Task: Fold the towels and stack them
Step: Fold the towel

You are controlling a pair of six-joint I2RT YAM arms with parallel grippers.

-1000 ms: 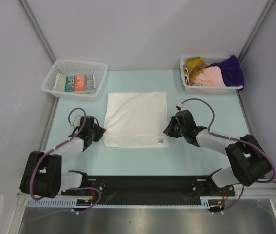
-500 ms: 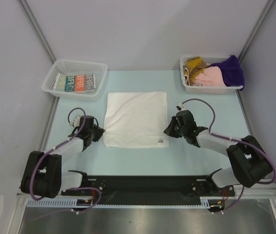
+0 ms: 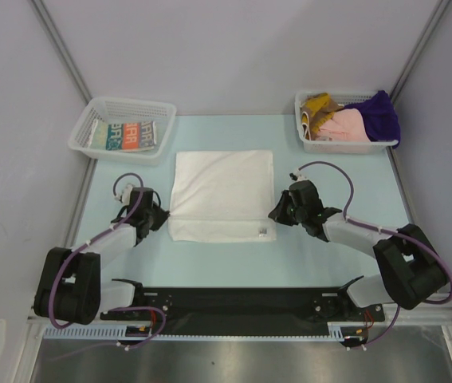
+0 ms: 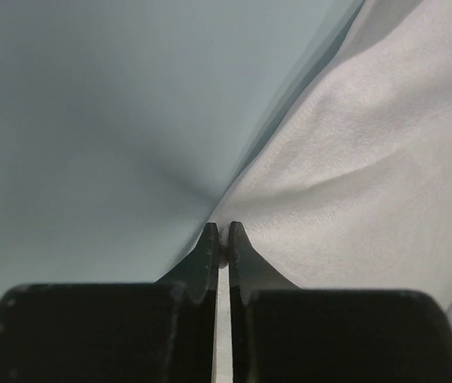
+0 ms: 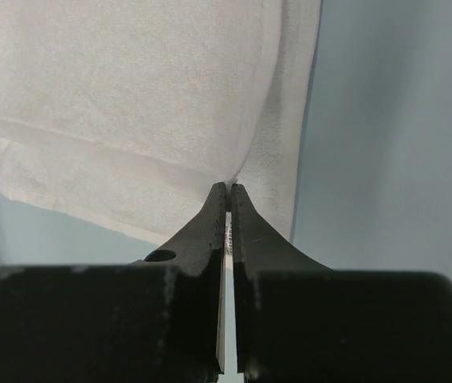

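The plain white cloth towel [image 3: 222,187] lies spread mid-way across the pale blue table [image 3: 226,259]. The left gripper [image 3: 164,215] pinches its left edge and the right gripper [image 3: 274,214] its right edge, jaws nearly together.

One white mesh basket [image 3: 118,154] stands at the pale blue table's [image 3: 226,259] far left, a second basket [image 3: 339,147] far right.

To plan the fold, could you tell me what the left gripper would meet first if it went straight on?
The white towel: the left gripper is shut on its edge, so it would likely bunch the cloth at once.
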